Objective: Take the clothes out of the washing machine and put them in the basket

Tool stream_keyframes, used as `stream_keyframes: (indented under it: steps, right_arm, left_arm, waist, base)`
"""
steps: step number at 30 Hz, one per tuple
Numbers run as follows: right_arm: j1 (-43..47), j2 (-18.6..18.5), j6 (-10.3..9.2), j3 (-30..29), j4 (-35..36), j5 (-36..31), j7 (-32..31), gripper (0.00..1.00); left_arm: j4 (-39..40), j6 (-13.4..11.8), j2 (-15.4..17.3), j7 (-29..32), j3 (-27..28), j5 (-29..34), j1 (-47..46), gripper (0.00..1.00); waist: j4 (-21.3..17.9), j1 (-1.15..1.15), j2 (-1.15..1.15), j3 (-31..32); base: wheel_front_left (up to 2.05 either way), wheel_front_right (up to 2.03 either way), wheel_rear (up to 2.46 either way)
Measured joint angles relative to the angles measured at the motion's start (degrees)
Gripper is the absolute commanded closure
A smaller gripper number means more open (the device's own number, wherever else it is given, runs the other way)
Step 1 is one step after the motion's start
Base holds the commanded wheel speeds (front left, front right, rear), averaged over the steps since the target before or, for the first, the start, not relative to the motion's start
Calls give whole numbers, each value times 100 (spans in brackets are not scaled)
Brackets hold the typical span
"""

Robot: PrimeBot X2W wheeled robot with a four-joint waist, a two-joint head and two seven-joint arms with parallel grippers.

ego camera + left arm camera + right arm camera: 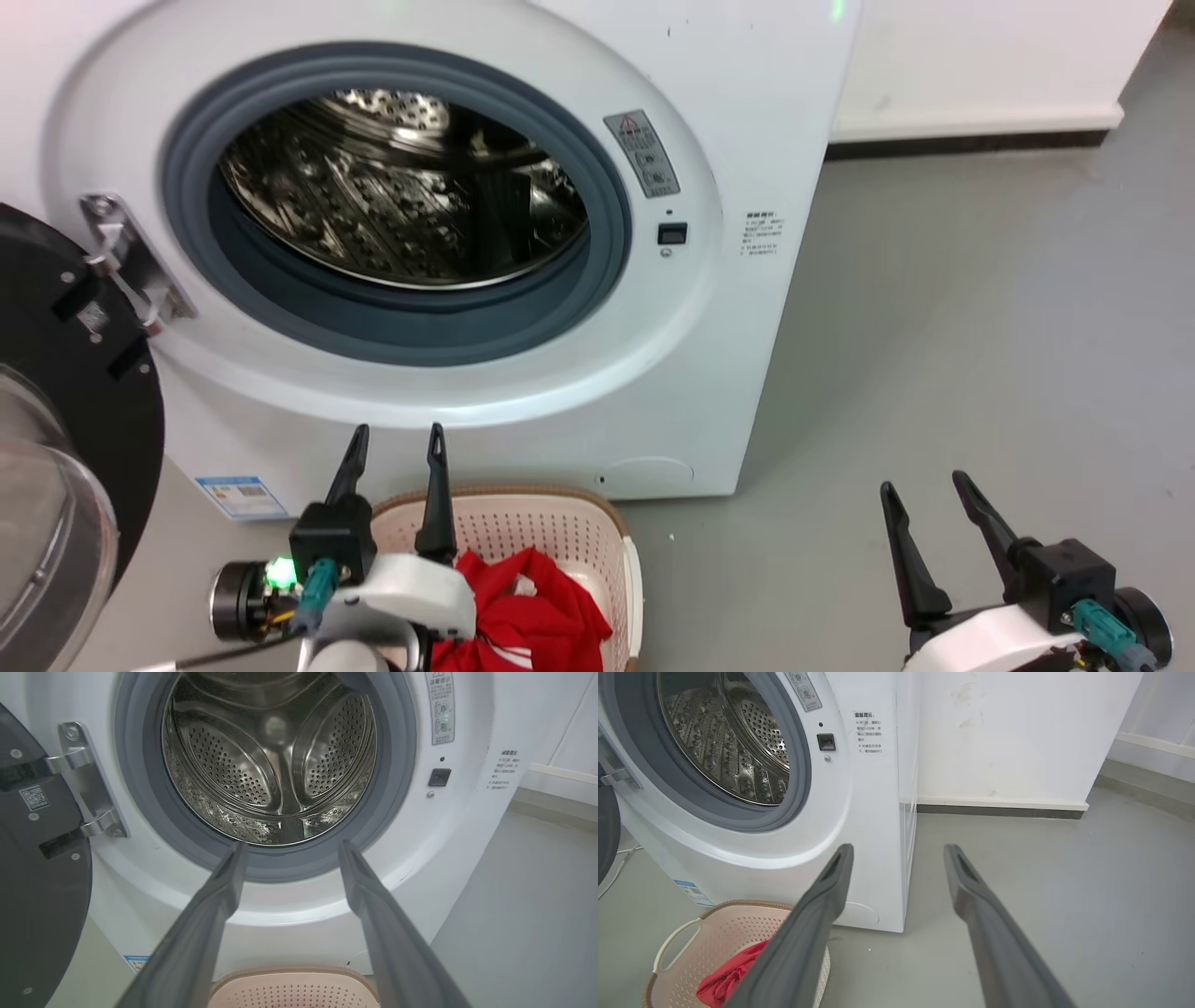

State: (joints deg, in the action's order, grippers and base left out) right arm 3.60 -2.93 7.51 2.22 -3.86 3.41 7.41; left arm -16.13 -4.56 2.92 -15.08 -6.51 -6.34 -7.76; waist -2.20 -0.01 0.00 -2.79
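Head view: the clothes are seen heaped in the basket before the washing machine, with the left gripper and right gripper both spread and empty, so the cloth could be snagged and dragged out were the left gripper swung low.

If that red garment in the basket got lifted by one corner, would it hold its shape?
Probably not: the clothes lie crumpled in soft folds in the basket, so they would likely sag and dangle. The fabric looks thin, so probably light. Unlikely to roll or break.
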Motion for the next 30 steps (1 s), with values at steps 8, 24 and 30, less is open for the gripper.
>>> stream_keyframes:
  steps: [8, 24, 30]
  right_arm:
    - [336, 1, 0, -15, 244, -46, -74, 0]
    - [415, 1, 0, 1, 527, -47, -141, 0]
    - [415, 1, 0, 2, 523, -46, -149, 0]
  left_arm:
    - [460, 2, 49, 1, -118, 114, 615, 0]
    - [1031, -47, 115, 205, -282, 144, 951, 0]
    - [1033, -89, 140, 209, -290, 104, 951, 0]
  waist:
    - [143, 0, 0, 436]
    - [246, 2, 0, 446]
    - [235, 2, 0, 424]
  base:
    - [0, 0, 0]
    - [0, 0, 0]
    - [0, 0, 0]
